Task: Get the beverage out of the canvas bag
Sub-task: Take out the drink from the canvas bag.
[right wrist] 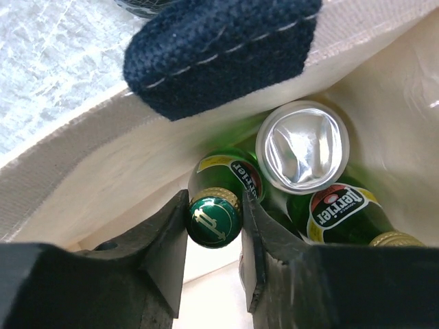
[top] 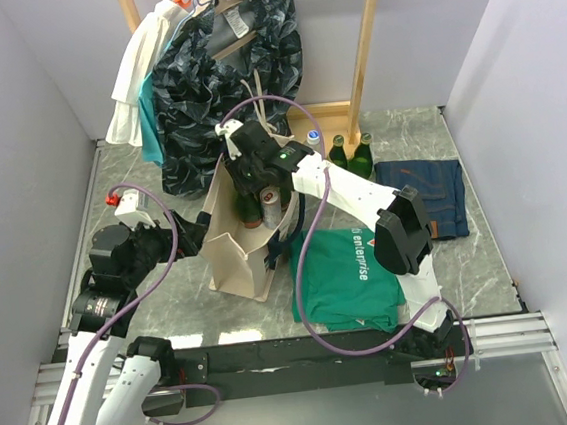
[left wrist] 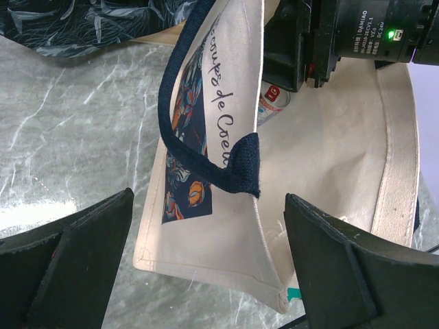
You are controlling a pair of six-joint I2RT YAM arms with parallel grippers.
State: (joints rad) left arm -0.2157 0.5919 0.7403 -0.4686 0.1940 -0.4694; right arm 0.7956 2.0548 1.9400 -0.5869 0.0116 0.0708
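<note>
The cream canvas bag (top: 230, 261) with navy straps stands open at the table's middle. My right gripper (top: 254, 182) reaches down into it. In the right wrist view my right gripper (right wrist: 214, 229) is shut on the gold-collared cap of a green Perrier bottle (right wrist: 215, 218), one finger on each side. Beside that bottle inside the bag (right wrist: 75, 192) are a silver-topped can (right wrist: 302, 147) and a second green bottle (right wrist: 341, 210). My left gripper (top: 192, 237) is open at the bag's left side. In the left wrist view its fingers (left wrist: 82, 253) straddle the bag's near corner (left wrist: 226, 247) without touching it.
Two green bottles (top: 351, 154) and a clear capped bottle (top: 314, 140) stand at the back by a wooden rack (top: 365, 54). Folded jeans (top: 428, 193) lie at right, a green T-shirt (top: 345, 277) just right of the bag. A dark patterned garment (top: 230, 72) hangs behind.
</note>
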